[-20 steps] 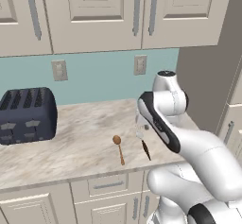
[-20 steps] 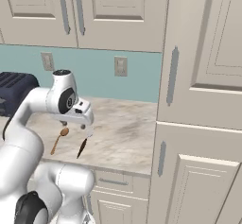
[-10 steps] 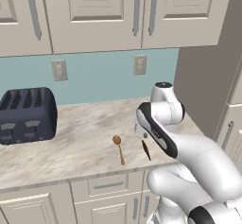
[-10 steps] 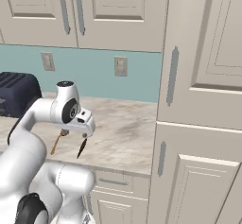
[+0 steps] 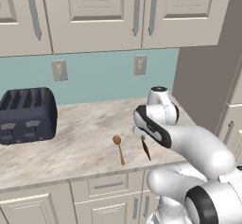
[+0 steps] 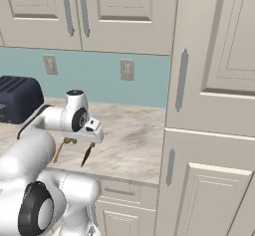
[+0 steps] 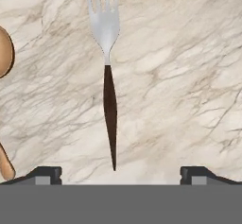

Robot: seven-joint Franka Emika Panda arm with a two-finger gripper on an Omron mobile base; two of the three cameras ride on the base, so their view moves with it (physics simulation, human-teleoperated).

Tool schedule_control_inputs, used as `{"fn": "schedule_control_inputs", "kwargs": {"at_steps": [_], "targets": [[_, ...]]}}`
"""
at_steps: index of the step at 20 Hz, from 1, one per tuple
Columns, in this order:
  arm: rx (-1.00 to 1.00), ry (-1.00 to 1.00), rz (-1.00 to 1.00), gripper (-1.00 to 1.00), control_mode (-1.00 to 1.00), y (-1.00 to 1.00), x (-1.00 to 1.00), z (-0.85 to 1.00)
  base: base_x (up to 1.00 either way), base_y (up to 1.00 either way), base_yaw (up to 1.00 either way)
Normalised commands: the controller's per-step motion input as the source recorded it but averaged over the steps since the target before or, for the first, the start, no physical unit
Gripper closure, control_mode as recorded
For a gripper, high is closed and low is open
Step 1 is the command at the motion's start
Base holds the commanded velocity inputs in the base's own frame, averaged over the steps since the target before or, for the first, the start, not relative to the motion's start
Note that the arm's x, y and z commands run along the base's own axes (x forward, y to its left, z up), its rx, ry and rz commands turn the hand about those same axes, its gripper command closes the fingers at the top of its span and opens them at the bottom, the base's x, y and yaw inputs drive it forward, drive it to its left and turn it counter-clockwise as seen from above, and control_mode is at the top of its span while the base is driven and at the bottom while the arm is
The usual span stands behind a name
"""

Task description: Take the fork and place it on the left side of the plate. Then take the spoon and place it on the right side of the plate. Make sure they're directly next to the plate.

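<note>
Setting: a home kitchen, rendered. Evidence: cream panelled wall cabinets (image 5: 94, 15) with bar handles above a marbled stone counter (image 5: 71, 142), teal backsplash (image 5: 99, 76) with wall outlets (image 5: 140, 64), drawers (image 5: 108, 185) below the counter edge, dark four-slot toaster (image 5: 26, 114) standing at the counter's left end.

Base views flank the counter (image 5: 71, 138); hand view looks seemingly straight down, close.

1 fork (image 7: 108, 76), 1 spoon (image 5: 118, 148), 1 toaster (image 5: 27, 115), 2 wall outlets (image 5: 59, 70).
</note>
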Motion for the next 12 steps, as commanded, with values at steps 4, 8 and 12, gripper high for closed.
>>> {"fn": "schedule_control_inputs", "kwargs": {"at_steps": [4,8,12], "targets": [[-0.01,0.05,0.0,-1.0,-1.0,0.09,0.36,-0.33,0.0,0.0,0.0],[-0.03,0.03,0.0,-1.0,-1.0,0.21,0.29,-0.43,0.0,0.0,0.0],[-0.03,0.01,0.0,-1.0,-1.0,0.19,0.21,-0.41,0.0,0.0,0.0]]}}
